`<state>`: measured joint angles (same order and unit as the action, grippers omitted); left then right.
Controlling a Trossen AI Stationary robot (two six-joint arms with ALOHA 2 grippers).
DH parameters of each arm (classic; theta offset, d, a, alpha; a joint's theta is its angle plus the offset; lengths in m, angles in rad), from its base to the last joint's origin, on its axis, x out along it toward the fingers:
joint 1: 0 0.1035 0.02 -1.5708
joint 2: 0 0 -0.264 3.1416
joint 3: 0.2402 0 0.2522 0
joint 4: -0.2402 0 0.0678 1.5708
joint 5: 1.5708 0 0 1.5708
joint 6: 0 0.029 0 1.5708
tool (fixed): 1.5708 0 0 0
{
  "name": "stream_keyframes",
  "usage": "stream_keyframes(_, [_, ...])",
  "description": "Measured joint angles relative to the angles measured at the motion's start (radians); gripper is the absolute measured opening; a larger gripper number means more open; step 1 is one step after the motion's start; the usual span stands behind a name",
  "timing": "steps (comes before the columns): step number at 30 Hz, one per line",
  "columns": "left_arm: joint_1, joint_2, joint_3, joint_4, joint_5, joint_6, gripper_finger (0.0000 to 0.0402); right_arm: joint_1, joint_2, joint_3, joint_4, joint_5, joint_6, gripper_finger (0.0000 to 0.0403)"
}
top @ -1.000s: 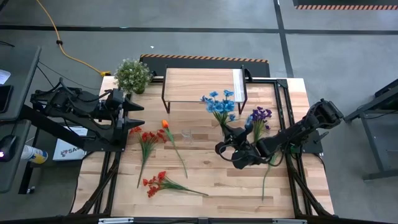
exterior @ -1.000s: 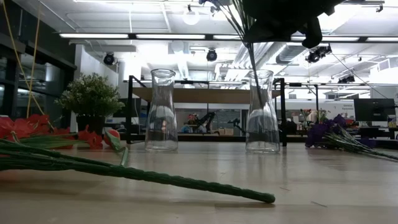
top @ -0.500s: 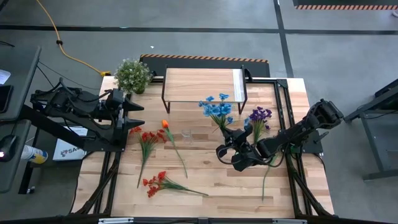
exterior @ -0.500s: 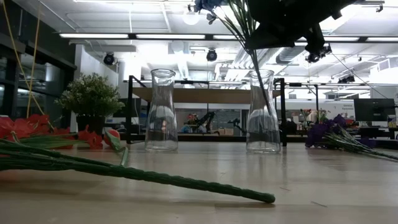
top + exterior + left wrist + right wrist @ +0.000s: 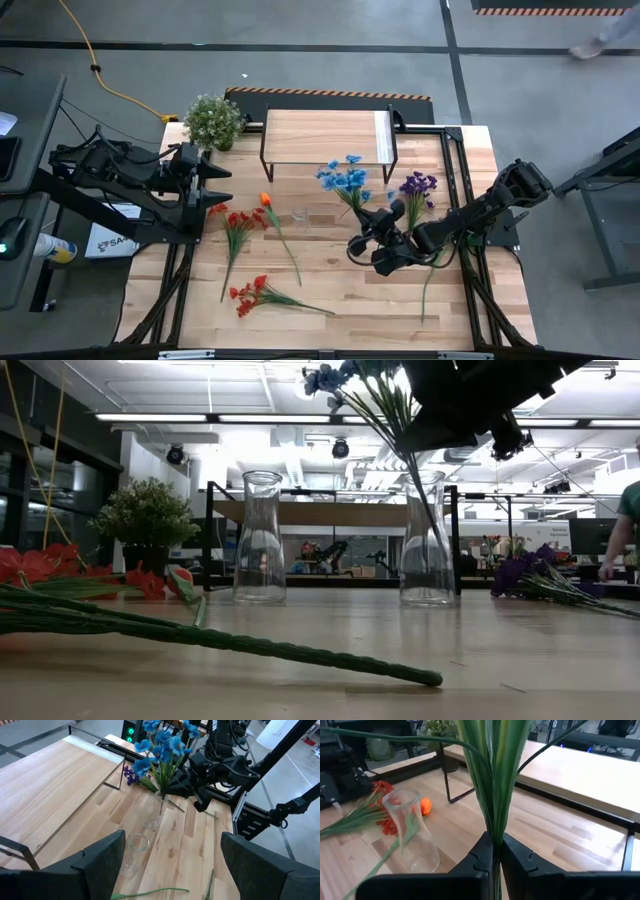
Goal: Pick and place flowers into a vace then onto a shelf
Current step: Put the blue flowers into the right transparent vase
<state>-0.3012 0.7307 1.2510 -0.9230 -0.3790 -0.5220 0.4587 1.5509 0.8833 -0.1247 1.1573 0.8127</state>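
Flowers lie scattered over the plank table (image 5: 330,270), and one bunch, the blue flowers (image 5: 343,179), is in hand: the right gripper (image 5: 372,228) is pinched tight on its green stalks, seen clearly in the right wrist view where the two dark fingers (image 5: 480,860) squeeze the stems between them. From above, that gripper sits a little toward four o'clock of the table's middle, with the blue blooms fanning out toward eleven o'clock of it, just in front of the shelf (image 5: 325,136). In the low view the stalks run down into the neck of the right-hand vase (image 5: 427,540), so I judge the step in hand to be seating this bunch in a vase, and the stems look slanted, not yet settled. The second vase (image 5: 260,538) stands empty near the table's centre. The purple flowers (image 5: 417,187) lie just at three o'clock of the gripper; the red flowers (image 5: 238,222) and the orange flower (image 5: 265,200) lie toward nine o'clock, and another red stem (image 5: 255,293) toward seven o'clock. The left gripper (image 5: 222,185) waits at the nine o'clock edge of the table with its fingers spread wide, holding nothing. The next move, as I read it, calls for lowering the stalks fully, then letting go without tipping the glass; the shelf at twelve o'clock carries nothing yet, so most of the job remains.
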Motion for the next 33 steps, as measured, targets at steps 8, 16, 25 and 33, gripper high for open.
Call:
stream_keyframes(8, [0.0,0.0,0.0,0.0,0.0,0.0,0.036,0.0,0.0,0.0,-0.013,-0.032,0.0,0.003])
stream_keyframes(16, [0.0,0.0,0.0,0.0,0.0,0.0,0.036,0.0,0.0,0.0,-0.014,-0.032,-0.001,0.0047])
stream_keyframes(25, [0.0,0.0,0.0,0.0,0.0,0.0,0.036,0.0,-0.033,0.0,-0.013,-0.037,-0.037,0.0096])
stream_keyframes(33, [0.0,0.0,0.0,0.0,0.0,0.0,0.036,0.0,-0.086,0.0,-0.04,-0.119,-0.12,0.0141])
